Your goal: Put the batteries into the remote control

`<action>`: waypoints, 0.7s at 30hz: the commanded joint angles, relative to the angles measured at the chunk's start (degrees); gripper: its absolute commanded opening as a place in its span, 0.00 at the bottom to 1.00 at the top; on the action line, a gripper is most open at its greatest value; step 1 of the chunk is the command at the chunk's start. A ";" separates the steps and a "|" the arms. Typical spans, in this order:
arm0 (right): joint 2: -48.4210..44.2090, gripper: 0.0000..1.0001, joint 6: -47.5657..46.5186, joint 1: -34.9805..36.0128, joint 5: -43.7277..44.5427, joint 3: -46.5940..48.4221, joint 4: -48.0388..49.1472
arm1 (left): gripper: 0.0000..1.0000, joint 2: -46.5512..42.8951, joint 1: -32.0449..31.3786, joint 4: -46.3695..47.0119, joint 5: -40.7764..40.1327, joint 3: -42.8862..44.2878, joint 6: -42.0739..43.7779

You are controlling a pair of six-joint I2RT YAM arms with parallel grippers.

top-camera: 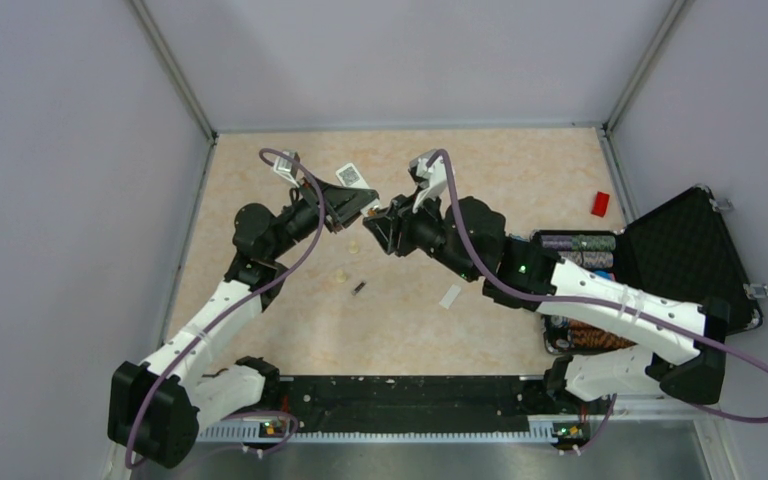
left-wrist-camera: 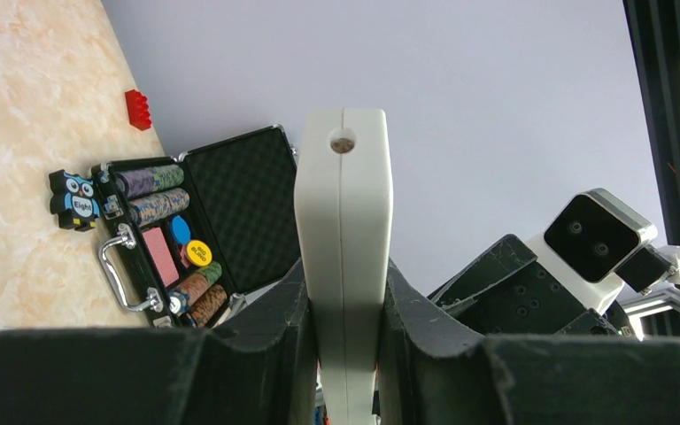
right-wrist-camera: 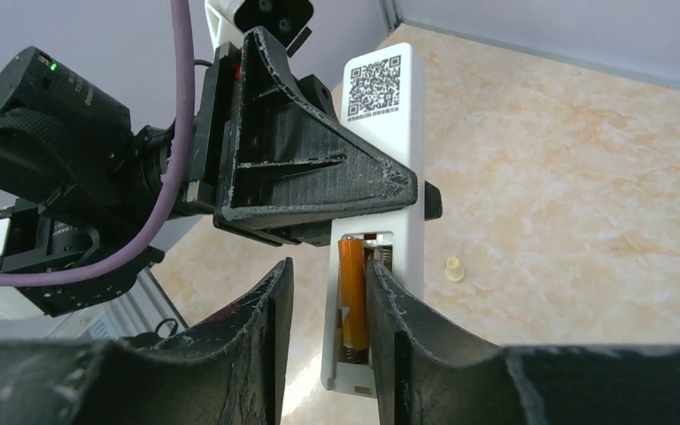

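Table (top-camera: 520,170): marble-look top, both arms reaching in and meeting over its far middle.

Black case (top-camera: 695,245) is lying open at the right edge, with chip rolls (top-camera: 578,242) inside and the right arm crossing over its near side. It is well clear of the work.

Left gripper (left-wrist-camera: 343,270) is clamping the remote control (left-wrist-camera: 343,195) across its middle, with the fingers tight on both faces and the remote held off the table. The left wrist view is catching it edge-on, seam down the centre.

In the right wrist view the remote's long axis is running away from the camera: QR-label end far, recess end near, open back facing the right gripper (right-wrist-camera: 328,270). From above, the QR end is pointing toward the far wall.

The right gripper's jaws are standing apart, straddling the recess and gripping nothing. The seated battery (right-wrist-camera: 351,297) is lying in the recess, parallel to the remote's long axis. One finger (right-wrist-camera: 390,336) is covering the slot beside it, so I can't tell whether it's touching the battery.

The loose battery (top-camera: 359,289) is lying on the table nearer the bases, between the arms and well apart from the remote.

Clutter: a white strip (top-camera: 450,296) near the loose battery, cream lumps (top-camera: 340,274) just beyond it, a red block (top-camera: 600,203) beside the case and an owl figure (left-wrist-camera: 75,199) touching the case's side.
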 commanded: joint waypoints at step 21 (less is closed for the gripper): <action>-6.28 0.92 31.05 0.55 10.28 2.53 -15.47 | 0.00 -2.87 -0.05 7.01 -0.44 -0.66 1.55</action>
